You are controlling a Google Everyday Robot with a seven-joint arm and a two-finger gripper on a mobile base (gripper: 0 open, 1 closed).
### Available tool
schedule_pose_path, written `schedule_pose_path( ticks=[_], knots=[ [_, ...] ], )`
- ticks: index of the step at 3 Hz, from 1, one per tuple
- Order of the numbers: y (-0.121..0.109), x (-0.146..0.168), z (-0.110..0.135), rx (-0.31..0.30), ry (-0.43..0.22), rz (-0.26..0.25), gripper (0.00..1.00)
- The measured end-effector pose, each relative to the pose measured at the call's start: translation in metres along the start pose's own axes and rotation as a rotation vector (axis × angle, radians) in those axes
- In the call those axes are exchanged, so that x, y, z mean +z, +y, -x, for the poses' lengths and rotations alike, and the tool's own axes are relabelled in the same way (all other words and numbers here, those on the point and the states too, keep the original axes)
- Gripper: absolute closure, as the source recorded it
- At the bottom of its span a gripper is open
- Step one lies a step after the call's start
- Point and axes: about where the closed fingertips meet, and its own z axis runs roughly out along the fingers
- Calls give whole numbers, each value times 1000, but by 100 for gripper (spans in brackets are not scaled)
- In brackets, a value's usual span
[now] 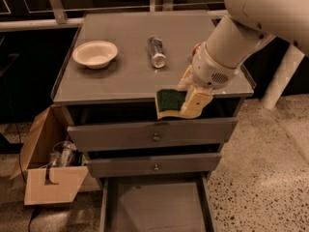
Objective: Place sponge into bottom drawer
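The sponge (pixel 168 102), dark green on top with pale yellow foam below, hangs in the air just past the front edge of the cabinet top, in front of the top drawer. My gripper (pixel 189 100) is shut on the sponge's right end, with a cream finger (pixel 197 103) over it. The white arm comes in from the upper right. The bottom drawer (pixel 157 208) is pulled out at the lower middle, showing its flat grey floor with nothing in it. It lies below the held sponge.
A white bowl (pixel 95 53) and a lying silver can (pixel 156 51) sit on the cabinet top (pixel 116 79). A red can is mostly hidden behind my arm. The two upper drawers (pixel 154 135) are partly open. A cardboard box (pixel 46 166) with clutter stands on the floor to the left.
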Motion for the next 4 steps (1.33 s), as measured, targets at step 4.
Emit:
schedule_pose_path(
  ticks=[4],
  knots=[
    [60, 80, -48, 173, 18, 97, 100]
  ],
)
